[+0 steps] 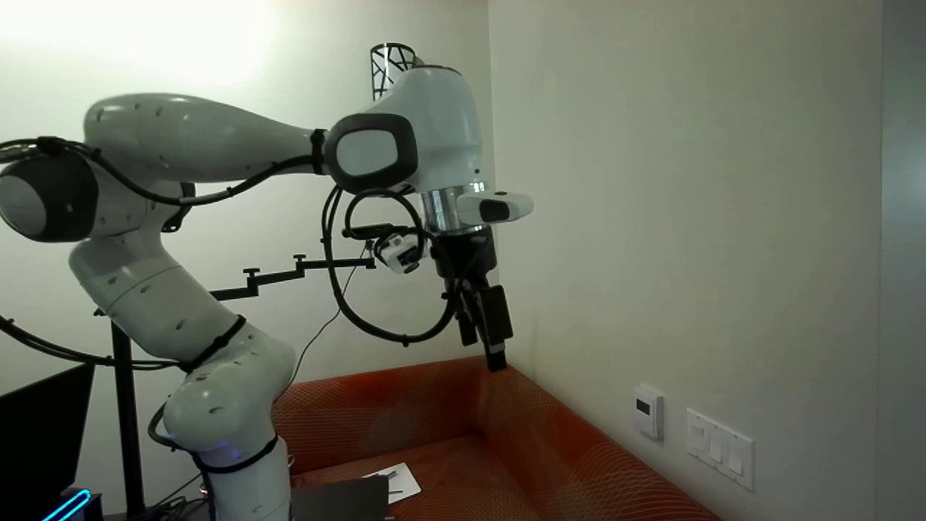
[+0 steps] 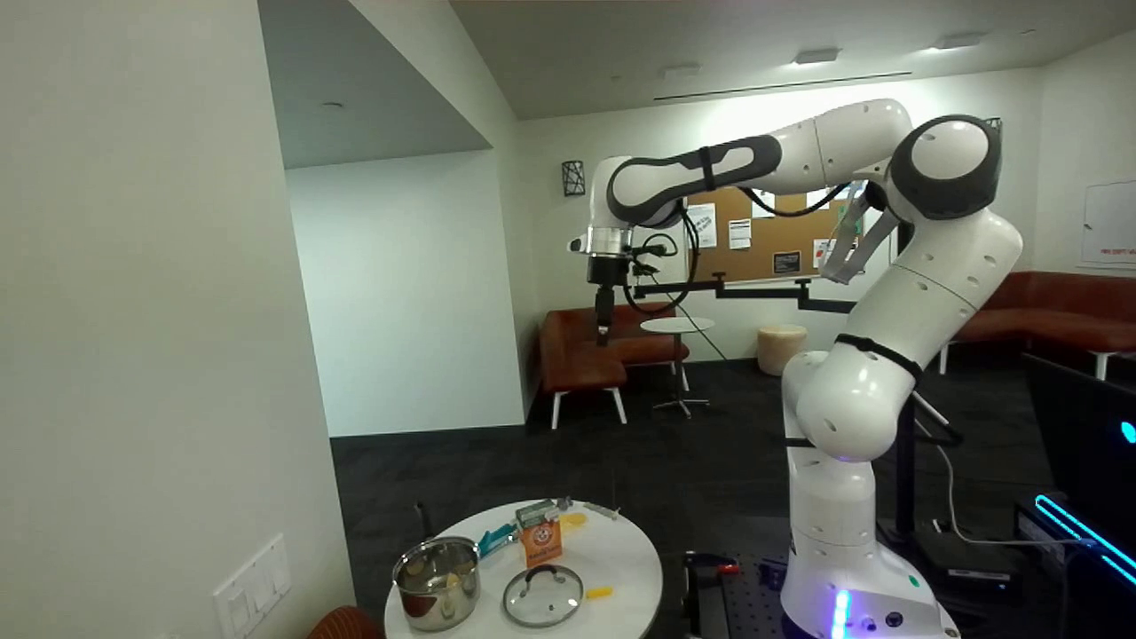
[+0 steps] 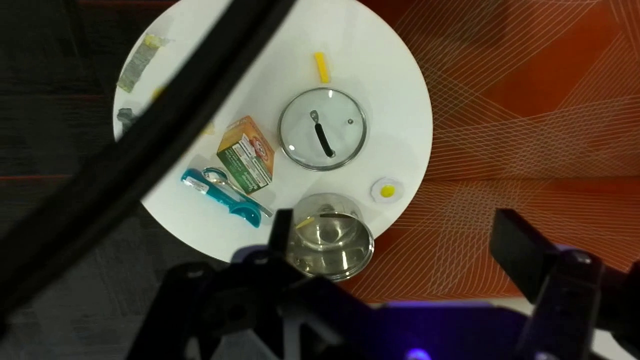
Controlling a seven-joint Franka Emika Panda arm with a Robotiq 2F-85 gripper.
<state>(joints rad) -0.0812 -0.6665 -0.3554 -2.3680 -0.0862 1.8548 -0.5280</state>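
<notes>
Gripper [image 3: 392, 232] aimed downward, high above the round white table [image 3: 390, 70]. Jaws wide: tips well apart, open air between them. In both exterior views the fingers hang close to vertical.

Steel pot [image 3: 331, 239] lies nearest in the wrist view: well below the jaws, showing between them, close by the finger on that picture's left. Stands upright, mouth up; its axis is vertical, much like the gripper's own. In an exterior view a dark handle [image 2: 423, 519] juts past the rim, pointing up and away from that camera.

Glass lid [image 3: 322, 129]: ahead of the jaws, beyond the pot and apart from it, flat, knob side up. Its black grip runs mostly crosswise to the finger-to-finger line.

Fried-egg piece [image 3: 387, 190]: ahead, midway between the fingers.

Orange-and-green box [image 3: 247, 155]: ahead and outside the picture-left finger, upright. Just beside it, teal scoop [image 3: 220, 196], long axis slanting, bowl end toward the jaws. Metal spoon [image 3: 216, 175] alongside, similar slant, handle end toward the jaws.

Yellow stick [image 3: 321, 67]: farthest ahead, past the lid, long axis roughly back toward the jaws.

Rust-red couch [image 3: 500, 140]: below, ahead of the picture-right finger.
</notes>
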